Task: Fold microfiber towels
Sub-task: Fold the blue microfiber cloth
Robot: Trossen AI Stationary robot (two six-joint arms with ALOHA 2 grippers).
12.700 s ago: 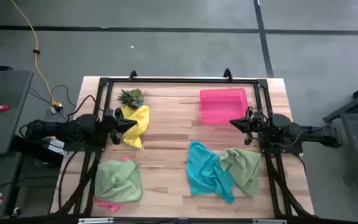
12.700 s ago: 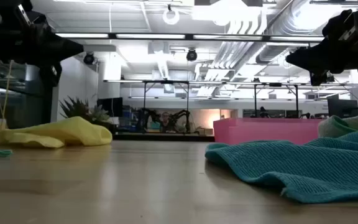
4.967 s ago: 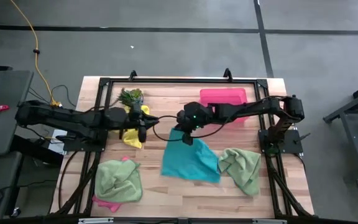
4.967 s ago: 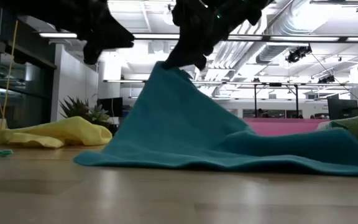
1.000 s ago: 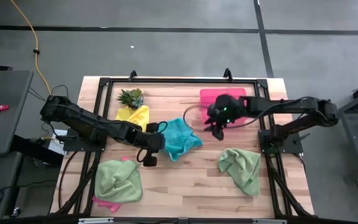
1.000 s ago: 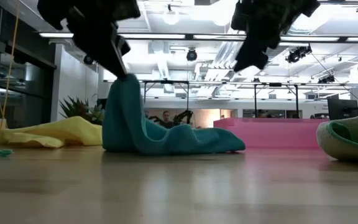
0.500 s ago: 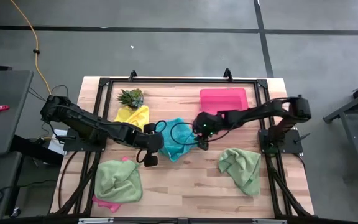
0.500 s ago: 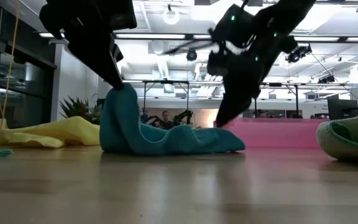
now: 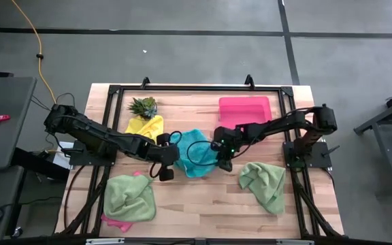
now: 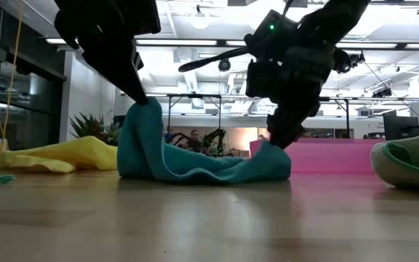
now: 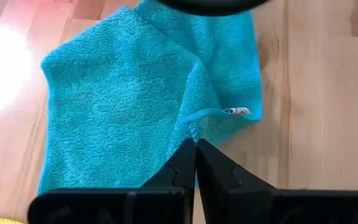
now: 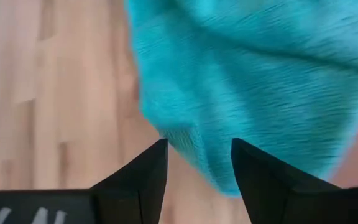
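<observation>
Your teal towel (image 9: 194, 152) lies bunched near the middle of the desk (image 9: 196, 204), with one claw at each side of it. Your left claw (image 9: 173, 154) sits at the towel's left side, its two fingers pressed shut on a pinch of teal cloth; in the low view that pinch stands up as a peak under the claw (image 10: 138, 96), and the left wrist view shows the fingers (image 11: 185, 165) closed together on the towel's (image 11: 135, 106) edge, beside a small white tag (image 11: 236, 111). Your right claw (image 9: 224, 158) is at the towel's right side, pointing down at the cloth's right end, its fingers (image 12: 143, 177) parted with the teal edge (image 12: 253, 81) just ahead of the gap; it grips nothing you could confirm. The yellow towel (image 9: 146, 126) lies toward the desk's far left corner, touching the small green plant (image 9: 143, 106). A light green towel (image 9: 129, 197) rests on a pink towel (image 9: 116, 221) near the front left corner. Another light green towel (image 9: 264, 184) lies crumpled toward the front right corner. The pink tray (image 9: 244, 109) sits by the far edge, right of centre.
</observation>
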